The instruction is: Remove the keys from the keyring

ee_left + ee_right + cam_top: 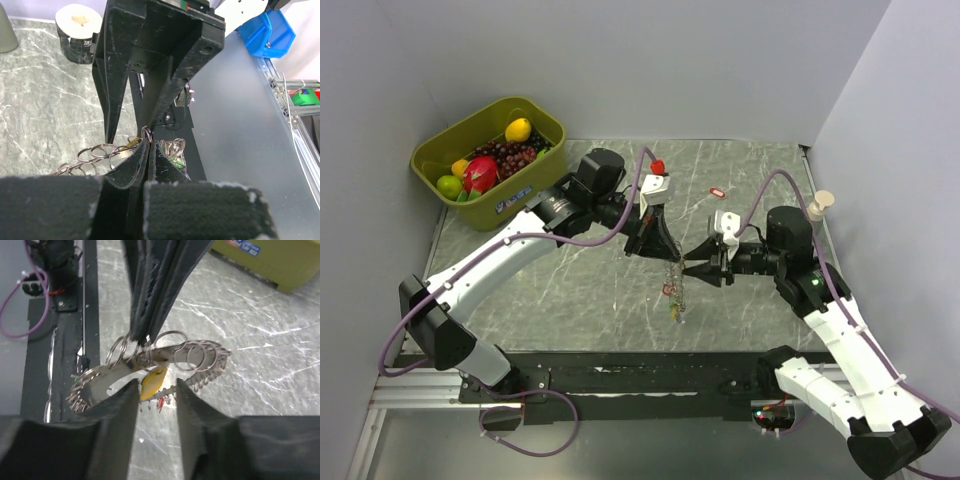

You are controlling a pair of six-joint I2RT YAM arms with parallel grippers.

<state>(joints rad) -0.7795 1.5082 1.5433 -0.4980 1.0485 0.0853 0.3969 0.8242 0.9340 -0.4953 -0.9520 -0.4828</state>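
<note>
The left tool point(148, 146) is pinched tight on the keyring point(197, 357), which hangs above the surface point(570, 290). The right tool point(156, 386) stands partly open, its fingers either side of a yellow key point(152, 381), not clamping it. A red key point(717, 191) lies apart on the surface.

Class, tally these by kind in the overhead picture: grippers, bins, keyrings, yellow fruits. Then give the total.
Grippers: 2, the left gripper and the right gripper
Bins: 1, the green bin
Keyrings: 1, the keyring
Yellow fruits: 2
Total: 6
</note>
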